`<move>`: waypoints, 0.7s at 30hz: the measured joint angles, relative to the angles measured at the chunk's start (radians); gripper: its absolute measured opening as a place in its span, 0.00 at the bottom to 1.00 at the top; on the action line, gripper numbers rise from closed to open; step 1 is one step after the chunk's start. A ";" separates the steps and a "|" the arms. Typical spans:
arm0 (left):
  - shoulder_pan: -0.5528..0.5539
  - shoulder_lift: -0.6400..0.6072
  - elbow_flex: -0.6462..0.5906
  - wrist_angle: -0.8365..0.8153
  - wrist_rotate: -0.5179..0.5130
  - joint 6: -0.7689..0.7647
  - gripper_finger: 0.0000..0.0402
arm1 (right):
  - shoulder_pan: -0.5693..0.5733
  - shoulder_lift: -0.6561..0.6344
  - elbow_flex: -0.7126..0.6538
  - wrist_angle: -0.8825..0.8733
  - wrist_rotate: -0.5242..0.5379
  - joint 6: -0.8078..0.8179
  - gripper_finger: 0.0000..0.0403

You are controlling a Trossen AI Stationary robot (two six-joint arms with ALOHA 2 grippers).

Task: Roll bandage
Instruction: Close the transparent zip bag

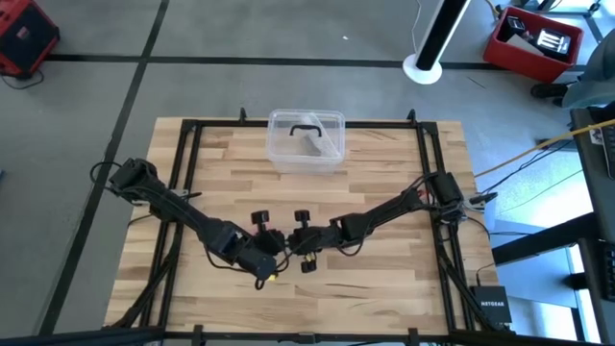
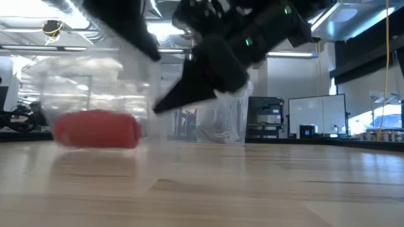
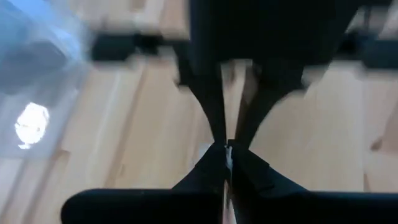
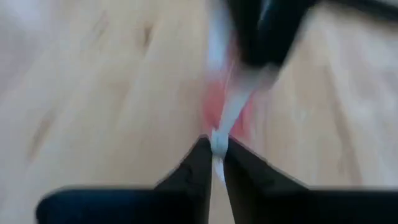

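Red against pale wood, the bandage hangs as a small roll in a clear bag just over the table, seen from the low camera in front of the clear box that stands at the far edge. From above, both arms reach in from the table's sides and meet tip to tip near the front middle, where the roll itself is hidden beneath them. The left gripper has its fingers pressed fully together, and a thin whitish bit of something shows between them. The right gripper is pinched almost closed on a thin whitish strip that runs up from its fingertips; a blurred red patch shows just beyond, but whether the strip belongs to the bandage cannot be told. The other arm's dark fingers loom close in each wrist view.
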 joint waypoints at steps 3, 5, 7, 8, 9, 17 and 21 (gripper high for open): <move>-0.009 -0.001 0.025 0.001 -0.032 0.022 0.00 | 0.000 0.007 -0.004 -0.033 -0.002 0.001 0.09; -0.014 -0.001 0.040 -0.004 -0.037 0.035 0.00 | 0.000 0.004 -0.002 -0.048 -0.002 0.009 0.07; -0.017 -0.001 0.054 -0.017 -0.040 0.048 0.00 | 0.000 0.003 -0.003 -0.062 -0.001 0.021 0.06; -0.017 -0.001 0.059 -0.029 -0.040 0.048 0.00 | 0.000 0.002 -0.007 -0.059 -0.002 0.026 0.05; -0.017 -0.001 0.064 -0.039 -0.039 0.048 0.00 | 0.000 0.002 -0.012 -0.061 -0.002 0.028 0.05; -0.042 -0.008 0.107 -0.074 -0.130 0.060 0.00 | 0.000 0.009 -0.030 -0.168 -0.025 0.085 0.12; -0.051 -0.007 0.113 -0.083 -0.142 0.070 0.00 | -0.001 0.007 -0.028 -0.198 -0.025 0.102 0.11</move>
